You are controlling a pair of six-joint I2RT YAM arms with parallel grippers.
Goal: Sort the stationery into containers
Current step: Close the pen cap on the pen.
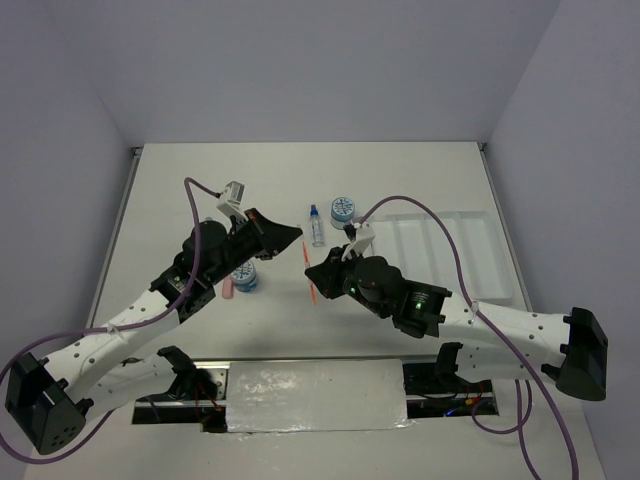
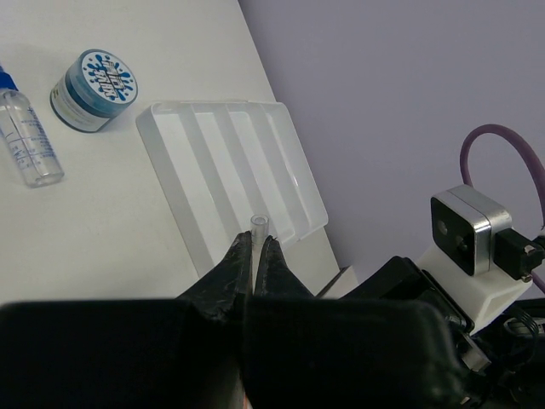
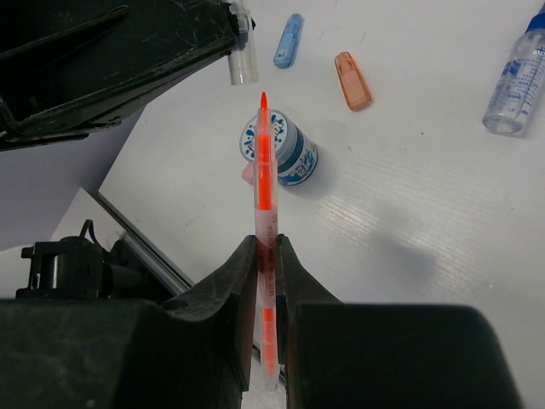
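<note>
My right gripper is shut on the thin orange pen, whose uncapped tip points away above the table; it also shows in the top view. My left gripper is shut on a small clear cap, also seen in the right wrist view just left of the pen tip. The two grippers face each other closely. One blue-white jar and the clear bottle stand at the middle back. The other jar is under the left arm. The white divided tray lies to the right.
A blue capsule piece and an orange one lie on the table beyond the near jar. A pink piece lies beside that jar. The tray holds nothing that I can see.
</note>
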